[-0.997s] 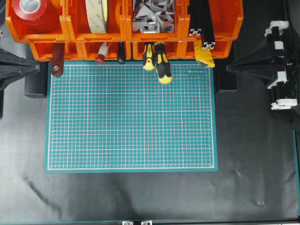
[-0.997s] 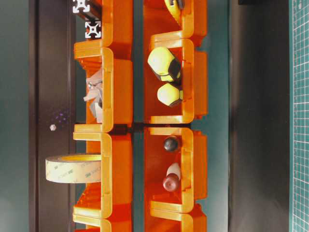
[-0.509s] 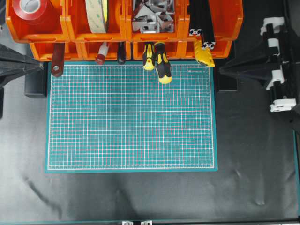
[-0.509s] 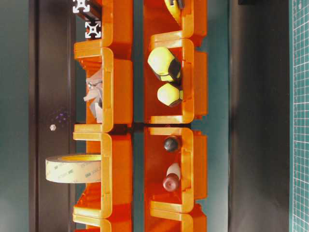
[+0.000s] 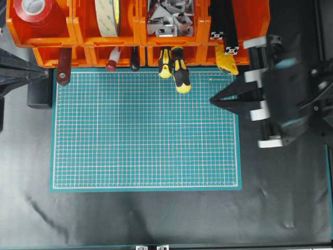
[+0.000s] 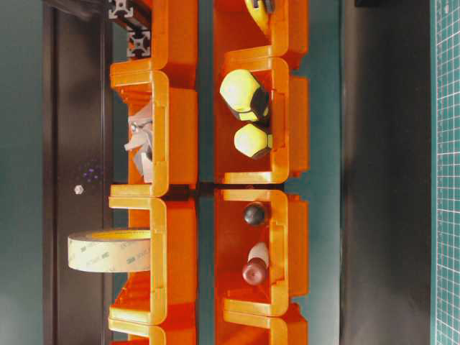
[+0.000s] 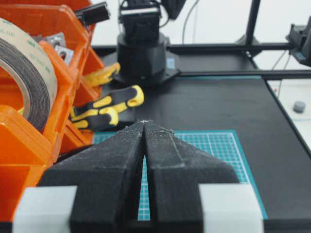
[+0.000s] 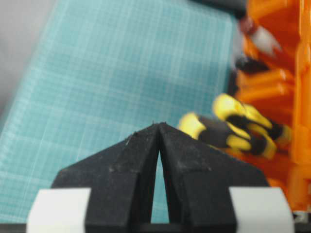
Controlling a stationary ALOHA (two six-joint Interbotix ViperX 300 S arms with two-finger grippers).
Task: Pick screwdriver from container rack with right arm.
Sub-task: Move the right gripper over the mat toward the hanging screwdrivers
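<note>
Over the green mat [image 5: 145,130], our right gripper [image 5: 213,100] is pinched shut and holds nothing. We are reaching; next we open up at the screwdriver [image 5: 181,74].

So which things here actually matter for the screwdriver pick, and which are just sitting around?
Part of the job:
- right gripper, shut, over the green mat's edge
- yellow-and-black screwdrivers
- orange container rack

Just lying about:
- red tape roll
- beige tape roll
- metal brackets
- green mat
- left gripper, shut
</note>
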